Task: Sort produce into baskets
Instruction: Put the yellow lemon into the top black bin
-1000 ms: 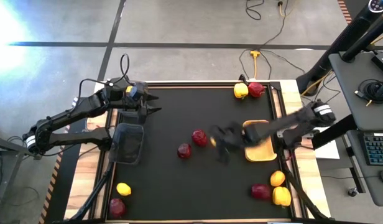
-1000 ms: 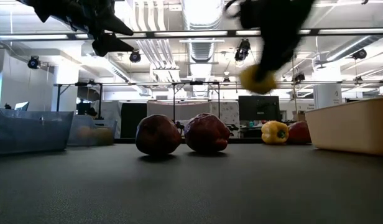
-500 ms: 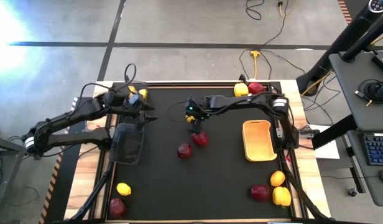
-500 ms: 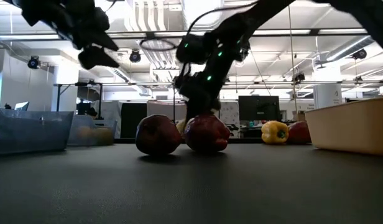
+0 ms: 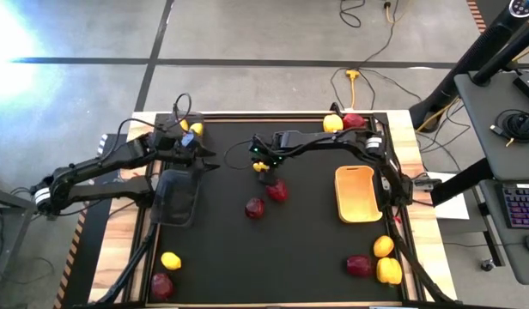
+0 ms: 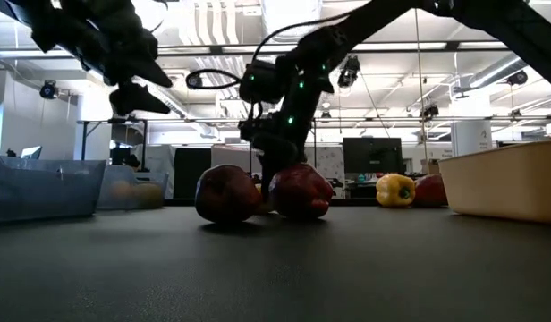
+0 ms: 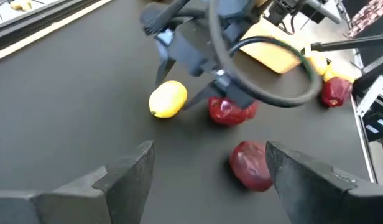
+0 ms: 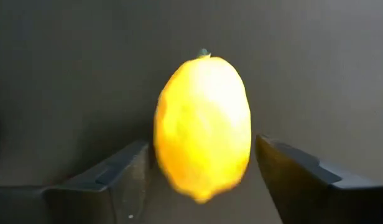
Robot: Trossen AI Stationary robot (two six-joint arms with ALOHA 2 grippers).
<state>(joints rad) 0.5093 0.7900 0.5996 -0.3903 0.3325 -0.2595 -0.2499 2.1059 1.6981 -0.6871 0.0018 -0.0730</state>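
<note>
My right gripper (image 5: 260,160) reaches across to the table's middle-far part. It is open, low over a yellow lemon (image 8: 203,124) that lies on the black mat (image 7: 168,99). Its fingers stand on either side of the lemon. Two dark red pieces (image 5: 276,190) (image 5: 254,207) lie just nearer. My left gripper (image 5: 204,155) is open and empty above the far end of a smoky, see-through plastic basket (image 5: 177,196). The orange-tan basket (image 5: 357,193) sits at the right, with nothing in it.
A yellow and a red piece (image 5: 333,124) lie at the far right. An orange, a red and a yellow piece (image 5: 383,246) lie at the near right. A lemon (image 5: 170,260) and a red piece (image 5: 161,285) lie at the near left. Another yellow piece (image 5: 196,129) shows by the left arm.
My right gripper has swung from beside the orange-tan basket toward the table's left and far side, carrying the lemon. It has come down, so the lemon, high in the air a second ago, is now at the mat behind the two red pieces.
</note>
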